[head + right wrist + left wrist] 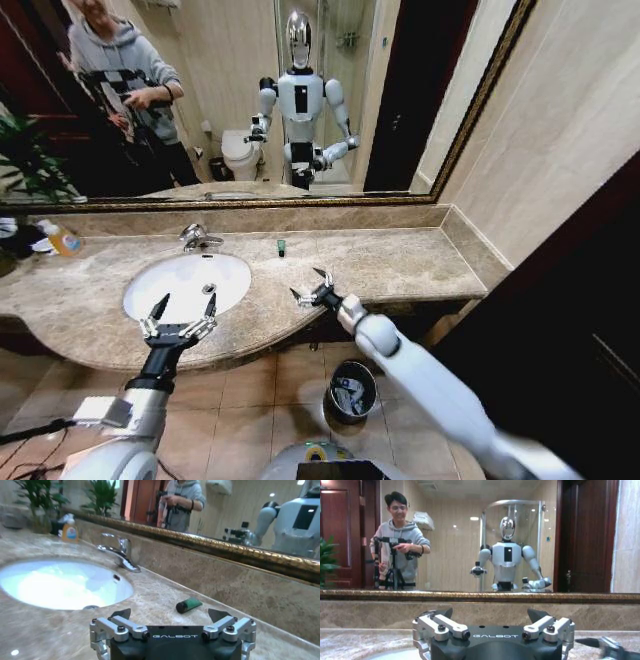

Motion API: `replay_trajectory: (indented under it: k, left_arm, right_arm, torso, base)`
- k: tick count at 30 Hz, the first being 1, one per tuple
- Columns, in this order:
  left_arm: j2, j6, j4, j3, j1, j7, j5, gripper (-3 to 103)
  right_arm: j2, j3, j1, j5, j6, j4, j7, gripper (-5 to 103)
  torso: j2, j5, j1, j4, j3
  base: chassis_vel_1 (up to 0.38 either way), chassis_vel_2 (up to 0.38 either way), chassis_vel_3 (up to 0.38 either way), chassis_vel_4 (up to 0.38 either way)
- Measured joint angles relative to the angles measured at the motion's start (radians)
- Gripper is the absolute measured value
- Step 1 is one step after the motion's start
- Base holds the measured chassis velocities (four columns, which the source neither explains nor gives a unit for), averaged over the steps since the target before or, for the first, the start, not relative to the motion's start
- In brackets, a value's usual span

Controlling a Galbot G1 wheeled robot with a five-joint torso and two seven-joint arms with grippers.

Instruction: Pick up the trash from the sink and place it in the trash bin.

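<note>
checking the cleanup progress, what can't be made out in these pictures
- Trash bin, head view: pale bits lie inside, too small to identify.
- Sink, right wrist view: basin glares white, so any trash in it is washed out.
- Green-black piece on the countertop: plain to see, but no readable label tells exactly what it is.
- Left end effector, left wrist view: its open fingers are cut off by the lower edge.
- Right end effector: open, empty above the counter.

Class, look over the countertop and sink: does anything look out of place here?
One small green-black piece lies on its side on the countertop, between the faucet and the right gripper, outside the sink. Nothing looks spilled or damaged.
</note>
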Motion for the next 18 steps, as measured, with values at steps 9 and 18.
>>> replay_trajectory:
  k: [9, 18]
  left_arm:
    - [0.000, 0.000, 0.000, 0.000, 0.000, 0.000, 0.000, 100]
    - [0.000, 0.000, 0.000, 0.000, 0.000, -0.001, 0.000, 100]
  right_arm:
    - [0.101, -0.127, 0.180, 0.093, -0.035, -0.176, 0.087, 100]
    - [0.185, -0.151, 0.250, 0.102, -0.002, -0.307, 0.140, 100]
  torso:
    - [0.000, 0.0000, 0.000, 0.0000, 0.000]
    - [0.000, 0.0000, 0.000, -0.0002, 0.000]
  base:
    - [0.000, 0.000, 0.000, 0.000]
    - [0.000, 0.000, 0.000, 0.000]
